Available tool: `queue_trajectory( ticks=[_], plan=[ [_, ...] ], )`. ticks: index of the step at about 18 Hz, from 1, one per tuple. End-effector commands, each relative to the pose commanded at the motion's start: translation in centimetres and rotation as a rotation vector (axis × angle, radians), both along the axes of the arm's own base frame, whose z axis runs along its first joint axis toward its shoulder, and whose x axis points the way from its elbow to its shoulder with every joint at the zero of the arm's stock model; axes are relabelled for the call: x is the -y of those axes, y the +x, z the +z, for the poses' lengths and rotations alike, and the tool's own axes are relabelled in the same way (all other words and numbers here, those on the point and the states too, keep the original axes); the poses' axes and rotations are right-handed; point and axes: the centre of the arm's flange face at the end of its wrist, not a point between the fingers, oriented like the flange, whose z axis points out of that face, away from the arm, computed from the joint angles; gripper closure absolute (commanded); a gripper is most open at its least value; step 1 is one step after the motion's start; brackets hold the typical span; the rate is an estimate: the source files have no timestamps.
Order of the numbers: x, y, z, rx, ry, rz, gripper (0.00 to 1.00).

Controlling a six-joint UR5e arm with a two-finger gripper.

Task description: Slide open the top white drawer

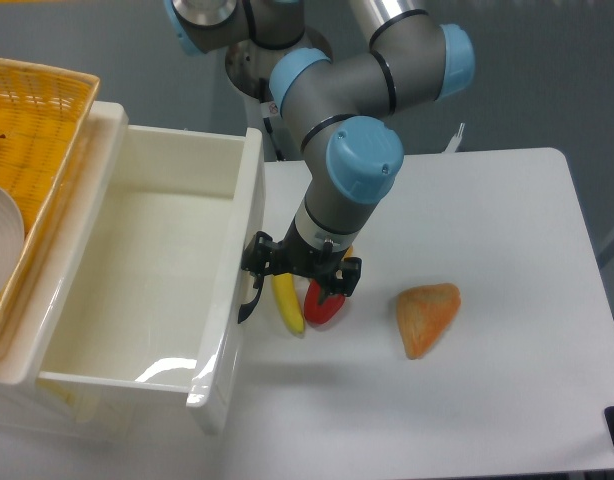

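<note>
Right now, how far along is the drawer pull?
Done: the top white drawer stands pulled far out, its empty inside showing. In hand: the tool sits at the black handle on its front; grip state unclear. Left: only letting go and backing off, judging by this view.
</note>
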Motion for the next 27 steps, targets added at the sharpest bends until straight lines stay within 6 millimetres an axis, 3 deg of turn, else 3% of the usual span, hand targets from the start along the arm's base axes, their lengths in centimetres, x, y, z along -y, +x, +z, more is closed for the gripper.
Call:
queue_trajectory(
  ticks=[12,17,21,24,27],
  plan=[
    [1.2,-2.0,0.7,0.066,0.089,0.06,0.0],
    [2.9,-4.1,1.5,0.08,0.138,0.103,0.0],
    [4.4,-5.1,3.9,0.017,0.159,0.113,0.0],
    [5.3,-6.1,3.6,-0.125,0.08,0.004,0.0],
    [5.8,-6.9,3.0,-0.161,0.048,-0.032,0.0]
  ],
)
